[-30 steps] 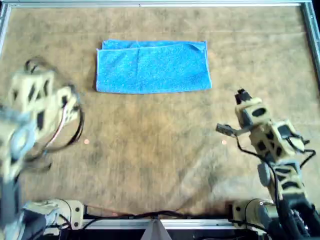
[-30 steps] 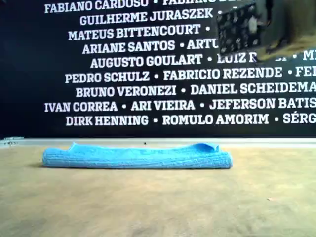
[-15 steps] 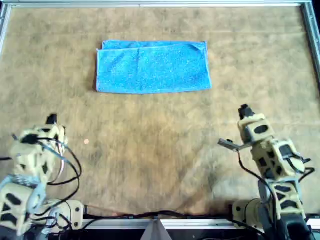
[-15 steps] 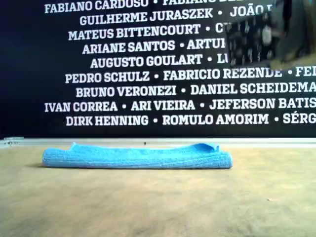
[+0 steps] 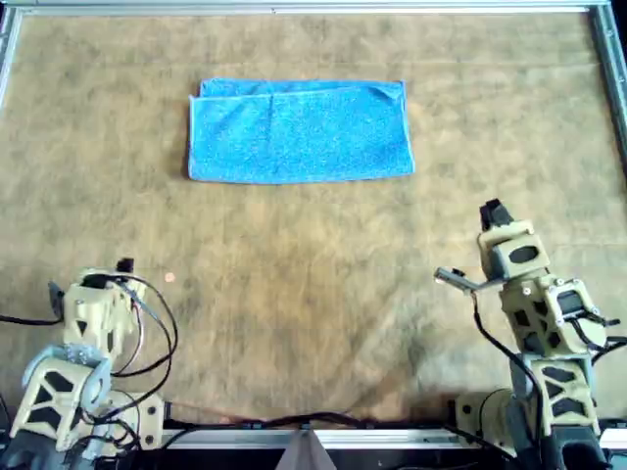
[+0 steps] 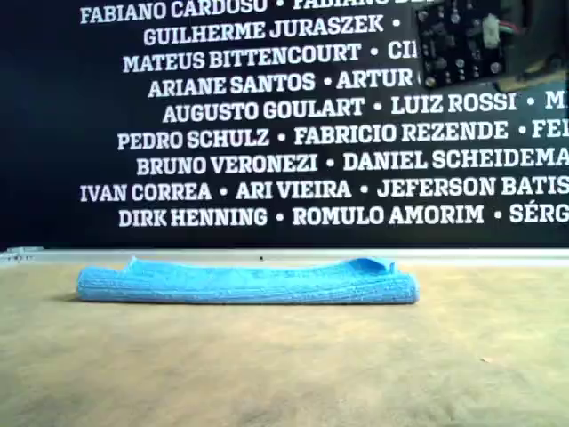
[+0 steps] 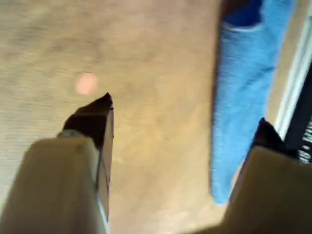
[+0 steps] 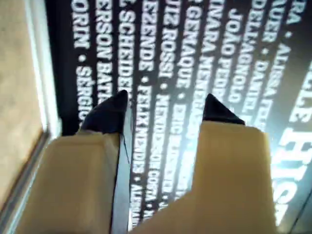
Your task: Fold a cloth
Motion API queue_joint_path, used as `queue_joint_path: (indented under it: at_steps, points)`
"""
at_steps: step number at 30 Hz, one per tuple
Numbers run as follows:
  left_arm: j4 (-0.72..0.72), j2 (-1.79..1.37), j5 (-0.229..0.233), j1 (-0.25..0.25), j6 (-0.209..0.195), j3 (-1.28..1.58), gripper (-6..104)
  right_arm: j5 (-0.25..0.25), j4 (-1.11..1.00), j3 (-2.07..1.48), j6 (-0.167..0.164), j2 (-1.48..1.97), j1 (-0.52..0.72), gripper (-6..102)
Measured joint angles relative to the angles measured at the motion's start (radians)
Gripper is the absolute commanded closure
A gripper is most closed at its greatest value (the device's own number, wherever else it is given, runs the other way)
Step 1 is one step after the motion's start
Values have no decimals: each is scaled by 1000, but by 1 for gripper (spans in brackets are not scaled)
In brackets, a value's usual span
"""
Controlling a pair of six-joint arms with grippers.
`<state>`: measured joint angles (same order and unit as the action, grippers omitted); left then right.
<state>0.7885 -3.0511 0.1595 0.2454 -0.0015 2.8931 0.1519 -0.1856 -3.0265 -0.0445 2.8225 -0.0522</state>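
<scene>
The sky-blue cloth [image 5: 299, 132] lies flat on the tan table as a wide rectangle, one layer doubled over another, with the upper layer's edge near its far side. The exterior view shows the cloth [image 6: 249, 282] as a low band. My left gripper [image 5: 124, 265] sits near the overhead view's bottom left, well away from the cloth. In the left wrist view the left gripper [image 7: 185, 117] is open and empty, with the cloth [image 7: 243, 97] ahead of it. My right gripper [image 5: 493, 211] is at the overhead view's right; the right gripper [image 8: 165, 100] is open, holds nothing and faces the lettered wall.
A metal rail [image 5: 294, 8] borders the table on its far side, and a rail [image 5: 615, 69] runs along the overhead view's right. Small pink dots [image 5: 168, 278] mark the mat. A black wall with white names [image 6: 267, 133] stands behind. Part of an arm [image 6: 462, 40] shows at the exterior view's top right.
The left arm has drawn back toward the overhead view's bottom left. The right arm has pulled back slightly from the cloth. The cloth has not moved.
</scene>
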Motion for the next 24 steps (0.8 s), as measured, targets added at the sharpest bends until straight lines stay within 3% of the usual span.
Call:
queue_joint_path:
  at_steps: [24]
  points:
    - [-46,-2,-9,0,-5,120,-3,8,63,0,2,-87,-3,35]
